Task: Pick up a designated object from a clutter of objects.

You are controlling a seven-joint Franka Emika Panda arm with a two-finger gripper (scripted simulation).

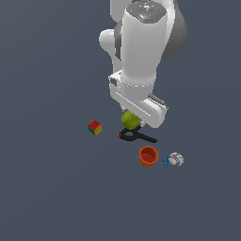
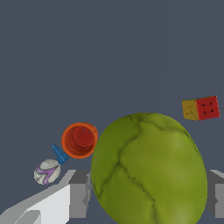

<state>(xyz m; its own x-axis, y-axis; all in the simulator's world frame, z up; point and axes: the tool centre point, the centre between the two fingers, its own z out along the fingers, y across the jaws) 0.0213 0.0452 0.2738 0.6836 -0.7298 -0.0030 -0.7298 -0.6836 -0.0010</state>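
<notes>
Flat slate-grey bench, matte, featureless, fills both views; no walls or room edges visible. White glossy arm comes down from the top of the exterior view, its hand mostly hidden under the wrist block. Green fruit, round, yellow-green, mottled with dark vein-like cracks, sits between the grey fingers; wrist view shows a finger at each side of it, apparently touching, so the hand reads as clenched on the fruit. Whether the fruit is off the bench, cannot tell. Just below it in the exterior view lies the black clamp, thin, orange-tipped. Cube, red, green and yellow faces with dots, well apart toward the exterior view's left. Orange cup, smooth, upright, open top, near the clamp. Small blue piece stands between cup and white-purple ball, close to both; ball is roundish, swirled pattern.
</notes>
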